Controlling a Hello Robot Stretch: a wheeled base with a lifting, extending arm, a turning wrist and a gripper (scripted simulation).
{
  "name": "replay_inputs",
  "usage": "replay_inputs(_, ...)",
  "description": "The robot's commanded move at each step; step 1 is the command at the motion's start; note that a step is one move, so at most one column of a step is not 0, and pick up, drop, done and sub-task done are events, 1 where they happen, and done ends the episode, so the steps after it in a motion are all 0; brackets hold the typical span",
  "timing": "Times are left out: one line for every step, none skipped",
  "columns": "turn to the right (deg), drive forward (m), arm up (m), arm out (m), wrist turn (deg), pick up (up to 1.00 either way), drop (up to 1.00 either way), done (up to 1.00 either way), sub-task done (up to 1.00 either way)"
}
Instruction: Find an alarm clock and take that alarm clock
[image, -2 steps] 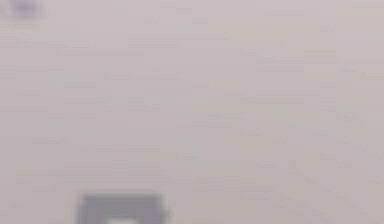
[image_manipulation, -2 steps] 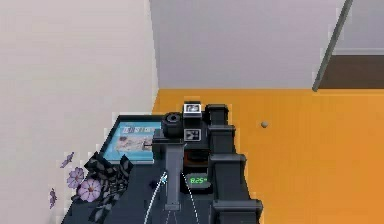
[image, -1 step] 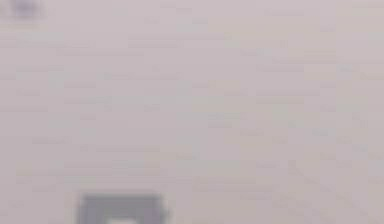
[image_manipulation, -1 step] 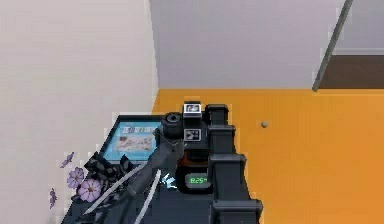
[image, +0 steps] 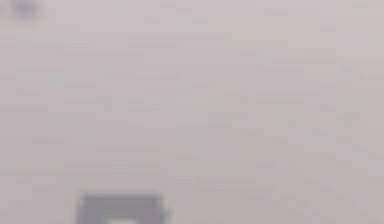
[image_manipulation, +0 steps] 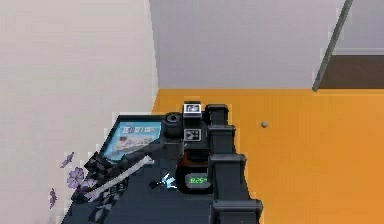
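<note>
**Arm side view: the find is made, the reach is in hand.** The alarm clock (image_manipulation: 197, 181), a small dark box with a green display, stands on the dark table (image_manipulation: 135, 205), just beside my arm (image_manipulation: 232, 185). My gripper (image_manipulation: 174, 124) lies farther out, near a flat blue item (image_manipulation: 138, 138). I cannot tell whether its fingers are apart or together, nor whether it holds anything. Next, I judge, the arm should draw back to bring the gripper to the clock.

free: orange floor (image_manipulation: 300, 150) (arm side view's right) | blocked: cluttered dark table (image_manipulation: 140, 205)
</note>
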Motion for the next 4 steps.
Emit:
replay_inputs(0.0,0.0,0.0,0.0,45.0,0.0,0.0,0.0,0.0)
replay_inputs(0.0,0.0,0.0,0.0,36.0,0.0,0.0,0.0,0.0)
replay_inputs(0.0,0.0,-0.3,0.0,0.0,0.0,0.0,0.0,0.0)
replay_inputs(0.0,0.0,0.0,0.0,0.0,1.0,0.0,0.0,0.0)
